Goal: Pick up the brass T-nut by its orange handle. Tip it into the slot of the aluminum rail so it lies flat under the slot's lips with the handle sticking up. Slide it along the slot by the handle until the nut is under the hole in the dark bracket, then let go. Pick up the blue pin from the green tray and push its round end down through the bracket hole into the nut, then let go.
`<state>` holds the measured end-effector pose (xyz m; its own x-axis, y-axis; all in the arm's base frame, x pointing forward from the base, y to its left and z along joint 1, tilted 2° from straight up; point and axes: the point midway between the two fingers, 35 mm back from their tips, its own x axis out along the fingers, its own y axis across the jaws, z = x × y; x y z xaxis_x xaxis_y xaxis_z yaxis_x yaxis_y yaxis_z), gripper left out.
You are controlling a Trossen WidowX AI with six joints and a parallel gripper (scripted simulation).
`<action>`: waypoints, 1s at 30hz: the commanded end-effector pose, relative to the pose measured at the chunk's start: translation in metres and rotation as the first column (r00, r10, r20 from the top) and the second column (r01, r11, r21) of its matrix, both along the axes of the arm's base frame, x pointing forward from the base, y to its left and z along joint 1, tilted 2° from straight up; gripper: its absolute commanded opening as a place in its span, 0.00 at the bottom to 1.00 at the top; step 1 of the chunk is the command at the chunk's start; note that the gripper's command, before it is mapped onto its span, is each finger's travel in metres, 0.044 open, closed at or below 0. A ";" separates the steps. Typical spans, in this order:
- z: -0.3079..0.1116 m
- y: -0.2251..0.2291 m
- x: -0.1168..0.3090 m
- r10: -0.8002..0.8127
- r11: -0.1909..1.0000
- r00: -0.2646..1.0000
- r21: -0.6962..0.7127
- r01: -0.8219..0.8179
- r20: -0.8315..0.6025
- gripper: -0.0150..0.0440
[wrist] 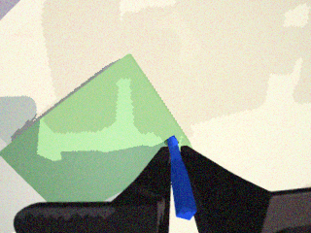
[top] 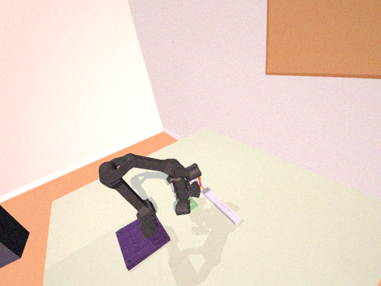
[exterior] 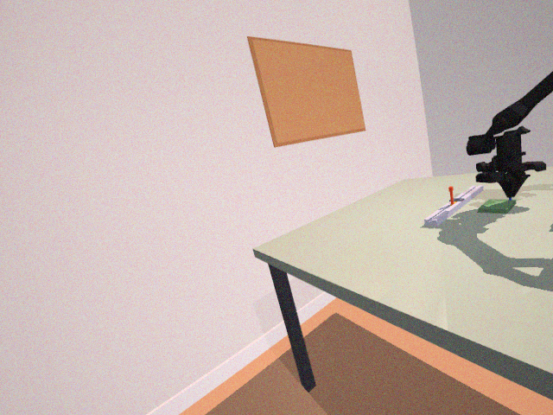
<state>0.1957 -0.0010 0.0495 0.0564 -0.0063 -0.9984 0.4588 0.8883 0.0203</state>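
Note:
My gripper [exterior: 510,195] [wrist: 174,153] is shut on the blue pin [wrist: 183,189], low over one corner of the green tray [top: 193,204] [exterior: 489,207] [wrist: 92,109]. The pin stands roughly upright between the fingertips, its lower end at the tray corner; whether it touches the tray cannot be told. The aluminum rail [top: 222,206] [exterior: 434,218] lies beside the tray. The orange handle [top: 199,180] [exterior: 451,195] sticks up from the rail, right beside the dark bracket [top: 206,189] [exterior: 456,199]. The brass nut at its foot cannot be made out. In the top view the arm hides the fingertips.
The arm's base stands on a purple board [top: 141,246] on the pale table [top: 277,233] [exterior: 357,254]. The arm reaches over the table from that board. A brown board [top: 322,37] [exterior: 312,93] hangs on the wall behind. Arm shadows fall across the table and tray.

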 end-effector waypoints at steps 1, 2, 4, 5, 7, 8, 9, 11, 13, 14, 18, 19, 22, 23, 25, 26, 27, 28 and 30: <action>-0.001 0.000 -0.001 0.006 1.000 1.000 0.003 -0.006 -0.004 0.00; -0.001 0.000 -0.001 0.006 1.000 1.000 0.003 -0.006 -0.004 0.00; 0.000 0.000 -0.001 0.006 1.000 1.000 0.003 -0.006 -0.004 0.00; 0.001 0.000 -0.001 0.006 1.000 1.000 0.003 -0.006 -0.004 0.00; 0.003 0.000 -0.001 0.006 1.000 1.000 0.003 -0.006 -0.004 0.00; 0.004 0.000 -0.001 0.006 1.000 1.000 0.003 -0.006 -0.004 0.00; 0.005 0.000 -0.001 0.006 1.000 1.000 0.003 -0.006 -0.004 0.00; 0.008 0.000 -0.001 0.006 1.000 1.000 0.003 -0.006 -0.004 0.00; 0.011 0.000 -0.001 0.006 1.000 1.000 0.003 -0.006 -0.004 0.00; 0.012 0.000 -0.001 0.006 1.000 1.000 0.003 -0.006 -0.004 0.00; 0.017 0.000 -0.002 0.006 1.000 1.000 0.003 -0.006 -0.004 0.00; 0.019 0.000 -0.003 0.006 1.000 1.000 0.003 -0.006 -0.004 0.00; 0.023 0.000 -0.004 0.006 1.000 1.000 0.003 -0.006 -0.004 0.00; 0.024 0.000 -0.005 0.006 1.000 1.000 0.003 -0.006 -0.004 0.00; 0.025 -0.001 -0.006 0.006 1.000 1.000 0.003 -0.006 -0.004 0.00; 0.025 -0.001 -0.006 0.006 1.000 1.000 0.003 -0.006 -0.004 0.00; 0.021 -0.001 -0.006 0.000 1.000 1.000 0.000 0.000 -0.012 0.00; 0.022 -0.001 -0.006 0.000 1.000 1.000 0.000 0.000 -0.012 0.00; 0.028 -0.001 -0.005 0.001 1.000 1.000 0.000 -0.001 -0.011 0.00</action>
